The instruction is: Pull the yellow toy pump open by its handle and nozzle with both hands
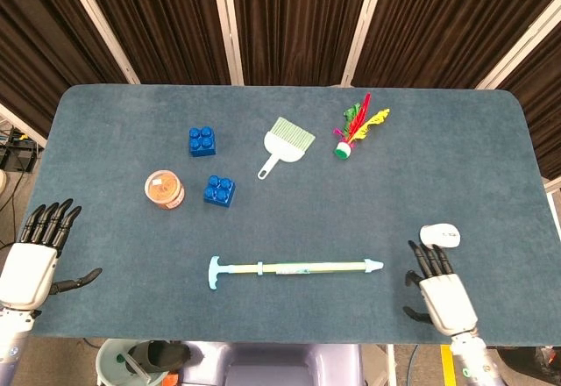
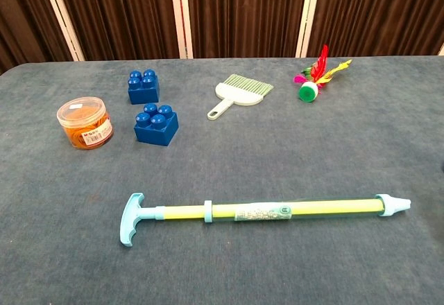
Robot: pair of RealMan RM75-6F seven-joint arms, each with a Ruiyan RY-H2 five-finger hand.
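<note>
Both my hands, left hand [image 1: 31, 268] and right hand [image 1: 445, 294], hang empty with fingers spread at the frame's bottom corners, so honestly I could clip that white mouse [image 1: 440, 234] reaching for the pump [image 1: 294, 268] nozzle [image 1: 374, 265].

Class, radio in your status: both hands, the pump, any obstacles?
Left hand and right hand open, off the pump. Yellow toy pump flat on table, untouched. White oval object beside right hand's fingertips.

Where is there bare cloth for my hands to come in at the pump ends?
Bare cloth lies between the left hand and the pump handle, and between the right hand and nozzle. Crowded beyond: orange jar, blue blocks, brush.
</note>
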